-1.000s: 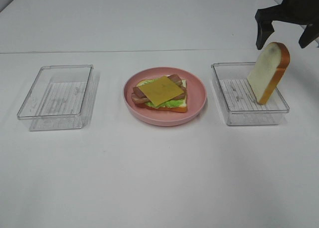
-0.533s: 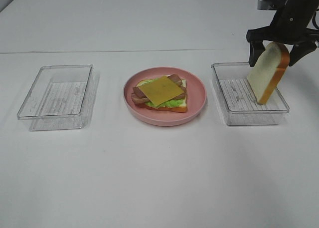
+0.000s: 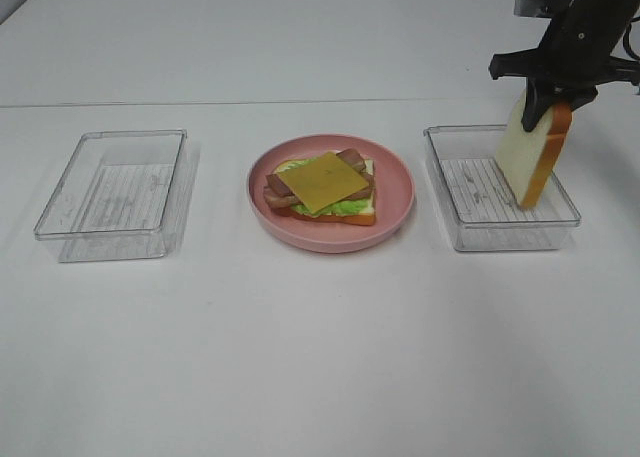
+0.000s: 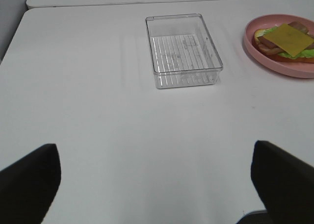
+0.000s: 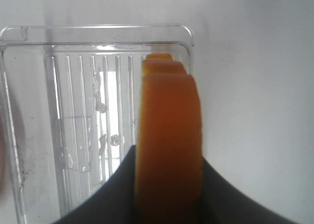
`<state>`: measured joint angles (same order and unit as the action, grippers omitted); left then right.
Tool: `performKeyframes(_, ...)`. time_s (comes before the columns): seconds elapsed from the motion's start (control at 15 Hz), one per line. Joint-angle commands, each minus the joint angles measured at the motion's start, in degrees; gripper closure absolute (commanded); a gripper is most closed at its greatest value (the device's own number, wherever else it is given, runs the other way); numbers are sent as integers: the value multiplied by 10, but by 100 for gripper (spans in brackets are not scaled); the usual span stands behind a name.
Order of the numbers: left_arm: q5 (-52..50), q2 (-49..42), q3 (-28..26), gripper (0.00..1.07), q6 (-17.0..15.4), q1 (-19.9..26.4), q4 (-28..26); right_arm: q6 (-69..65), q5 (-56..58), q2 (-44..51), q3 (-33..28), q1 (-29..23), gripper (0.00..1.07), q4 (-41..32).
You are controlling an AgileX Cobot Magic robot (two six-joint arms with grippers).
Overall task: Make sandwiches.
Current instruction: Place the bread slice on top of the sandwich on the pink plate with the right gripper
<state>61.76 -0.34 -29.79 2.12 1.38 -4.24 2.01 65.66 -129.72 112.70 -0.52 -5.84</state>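
Observation:
An open sandwich stack sits on the pink plate in the middle: bread, green lettuce, bacon strips and a yellow cheese slice on top. A second bread slice stands upright, leaning in the right clear tray. My right gripper is shut on its top edge. In the right wrist view the orange crust fills the gap between the dark fingers. My left gripper is open over bare table, with nothing between its fingers; the plate and cheese show far off.
A second clear tray with nothing in it stands on the left of the white table; the left wrist view shows this tray ahead of the gripper. A seam in the table runs across behind the trays.
My right gripper has come down over the top of the upright bread slice and closed on it. The left gripper, plate and trays have not moved.

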Motion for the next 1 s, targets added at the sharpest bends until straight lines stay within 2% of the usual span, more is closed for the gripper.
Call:
performKeyframes(0.07, -2, -9, 1, 6, -1, 1, -2, -1, 19, 37, 1, 1, 107, -5)
performKeyframes(0.33, -2, -9, 1, 6, -1, 1, -2, 17, 22, 106, 1, -1, 107, -70)
performKeyframes(0.53, -2, -9, 1, 6, -1, 1, -2, 49, 26, 144, 1, -30, 107, -96)
performKeyframes(0.73, -2, -9, 1, 6, -1, 1, -2, 50, 19, 146, 1, -114, 107, -117)
performKeyframes(0.8, -2, -9, 1, 6, -1, 1, -2, 50, 14, 146, 1, -125, 107, -117)
performKeyframes(0.87, -2, -9, 1, 6, -1, 1, -2, 43, -3, 146, 1, -163, 107, -117)
performKeyframes(1.0, -2, -9, 1, 6, -1, 1, -2, 31, -30, 146, 1, -198, 107, -120)
